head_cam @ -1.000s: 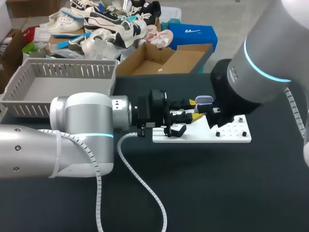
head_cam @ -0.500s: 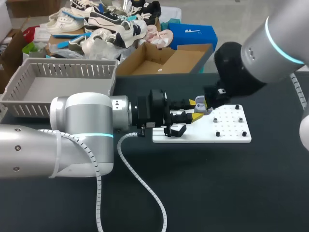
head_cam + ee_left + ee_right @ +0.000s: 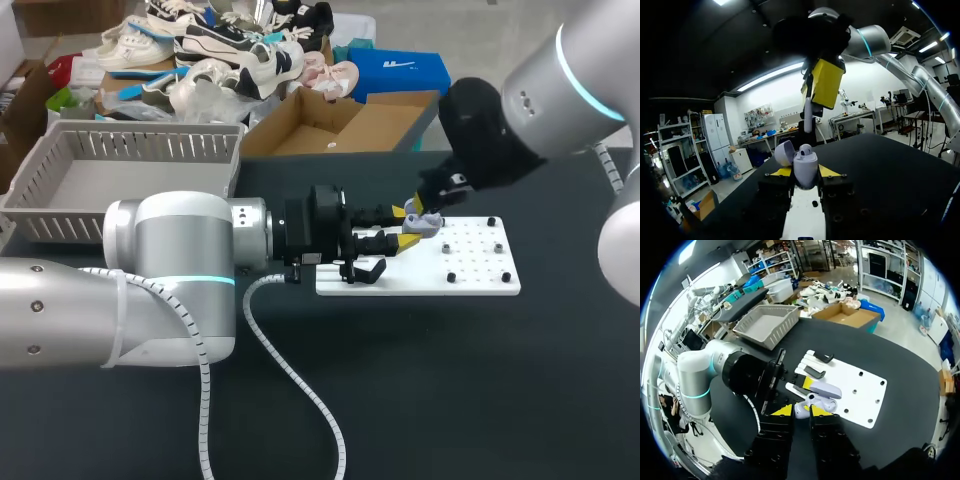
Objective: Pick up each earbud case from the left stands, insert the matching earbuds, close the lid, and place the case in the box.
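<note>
Left arm: fingers of the left gripper (image 3: 805,173) are clenched on the earbud case (image 3: 805,169), one yellow tip on each flank. The case is carried off the worktop (image 3: 450,380), over the white stand plate (image 3: 480,268). It stands upright with its mouth facing up, and the lid (image 3: 784,152) is swung open to one side. One earbud (image 3: 805,149) looks already seated, its head showing at the mouth.

Right arm: the right gripper (image 3: 801,411) hangs straight over the case with its fingers pointing down. They appear to be pinched on a second earbud (image 3: 808,107). The left wrist view shows the white stem hanging below a yellow tip.

Key relation: the held earbud is directly above the case mouth and apart from it, not yet in. Its long axis is vertical, roughly in line with the upright case. It sits about straight above the seated bud. I cannot tell whether it is lined up with the free socket.

Judgement: step in hand is inserting the second bud. The right arm does the lowering while the left only steadies. A small sideways offset could catch the stem on the open lid or on the seated bud.

The gray slatted bin (image 3: 60,190) lies well apart, at the left arm's side.
</note>
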Action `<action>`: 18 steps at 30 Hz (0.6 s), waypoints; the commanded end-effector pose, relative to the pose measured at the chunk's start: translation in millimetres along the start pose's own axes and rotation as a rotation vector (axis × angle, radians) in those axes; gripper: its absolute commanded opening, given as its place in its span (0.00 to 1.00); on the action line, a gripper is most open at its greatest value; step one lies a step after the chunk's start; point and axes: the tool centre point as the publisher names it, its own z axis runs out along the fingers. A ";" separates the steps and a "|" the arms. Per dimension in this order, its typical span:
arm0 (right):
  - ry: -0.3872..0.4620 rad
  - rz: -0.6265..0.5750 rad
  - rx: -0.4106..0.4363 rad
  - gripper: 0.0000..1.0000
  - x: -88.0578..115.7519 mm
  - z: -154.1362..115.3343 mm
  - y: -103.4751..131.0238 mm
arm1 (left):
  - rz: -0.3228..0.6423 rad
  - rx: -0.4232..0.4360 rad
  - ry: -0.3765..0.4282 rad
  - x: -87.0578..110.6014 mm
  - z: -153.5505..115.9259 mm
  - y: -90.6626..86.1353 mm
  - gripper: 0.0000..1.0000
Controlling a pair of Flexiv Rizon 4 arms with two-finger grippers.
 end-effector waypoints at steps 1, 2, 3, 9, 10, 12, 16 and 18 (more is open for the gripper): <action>0.015 -0.026 -0.007 0.00 -2.1 2.9 -1.5 | 0.002 -0.007 -0.001 0.3 0.4 -1.0 0.00; 0.019 -0.030 -0.005 0.00 -2.1 3.4 -1.8 | 0.002 -0.007 -0.001 0.3 0.4 -1.0 0.00; 0.022 -0.037 -0.006 0.00 -2.0 3.9 -2.3 | 0.002 -0.007 -0.001 0.3 0.4 -1.0 0.00; 0.051 -0.067 -0.008 0.00 -2.1 6.6 -7.9 | 0.002 -0.007 -0.001 0.3 0.4 -1.0 0.00; 0.053 -0.069 -0.009 0.00 -2.2 6.8 -8.5 | 0.002 -0.007 -0.001 0.3 0.4 -1.0 0.00; 0.060 -0.078 -0.010 0.00 -2.7 7.7 -9.8 | 0.002 -0.007 -0.001 0.3 0.4 -1.0 0.00; 0.069 -0.092 -0.016 0.00 -3.6 11.4 -11.6 | 0.002 -0.007 -0.001 0.3 0.4 -1.0 0.00; 0.073 -0.094 -0.022 0.00 -3.8 13.9 -12.5 | 0.002 -0.007 -0.001 0.3 0.4 -1.0 0.00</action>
